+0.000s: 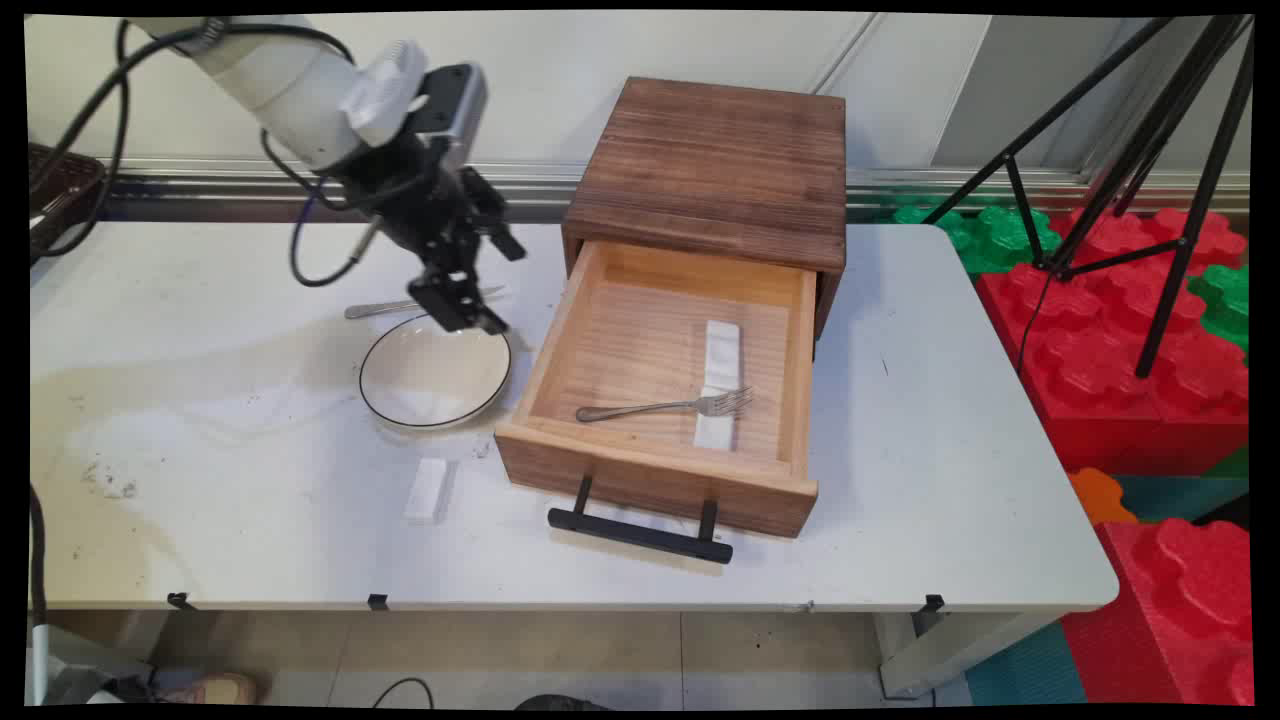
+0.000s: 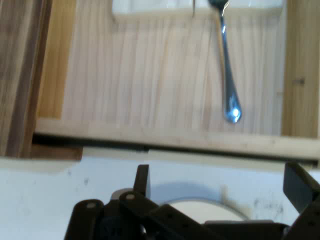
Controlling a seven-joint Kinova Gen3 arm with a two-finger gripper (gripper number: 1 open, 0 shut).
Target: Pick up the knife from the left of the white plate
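The jaws (image 1: 462, 303) hang wide apart and hold nothing, high over the desk near the bowl (image 1: 436, 375). A knife (image 1: 400, 307) lies behind the bowl, its handle pointing left. Just right of the bowl stands the box (image 1: 712, 165) with its drawer (image 1: 655, 480) pulled out; inside, a fork (image 1: 665, 407) lies with its tines across a white rest (image 1: 720, 365). A second white block (image 1: 427, 489) sits on the desk in front of the bowl.

I'd guess the bowl is stiff, glazed, slippery and breakable, best pinched at the rim. The fork looks light and rigid, lying flat, so its raised neck by the rest seems the easiest hold.

The hand view shows the spread fingers (image 2: 142, 180), a sliver of bowl and the fork handle up close. Only the main view shows the knife, the block and the drawer's black handle (image 1: 640, 533).
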